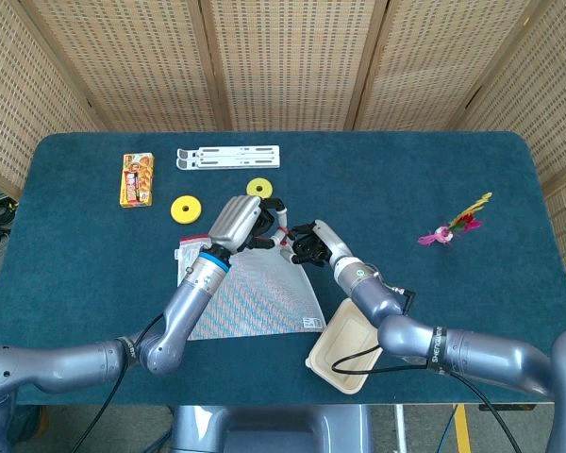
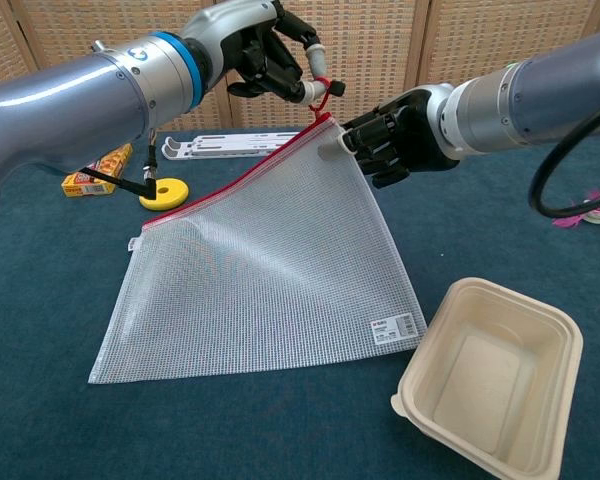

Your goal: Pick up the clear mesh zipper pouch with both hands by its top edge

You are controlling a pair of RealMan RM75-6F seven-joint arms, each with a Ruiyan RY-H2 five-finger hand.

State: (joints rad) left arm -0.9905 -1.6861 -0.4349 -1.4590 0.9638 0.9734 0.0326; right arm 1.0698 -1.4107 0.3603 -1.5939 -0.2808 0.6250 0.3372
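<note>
A beige tray (image 2: pixel 492 375), two yellow discs (image 1: pixel 185 209), snack box (image 1: pixel 137 179), white rack (image 1: pixel 228 157), feather toy (image 1: pixel 456 225).

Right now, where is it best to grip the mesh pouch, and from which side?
Grip the mesh pouch along its red zipper edge, coming from above. That edge slopes up to the raised corner, which the right hand already holds, while the left hand holds the red pull loop.

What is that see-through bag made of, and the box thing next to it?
The mesh pouch looks like soft clear plastic with a woven grid inside; the table shows through it and it bends. Its top edge is red, likely fabric zipper tape. The beige tray looks like matte molded paper pulp, though it might be plastic.
</note>
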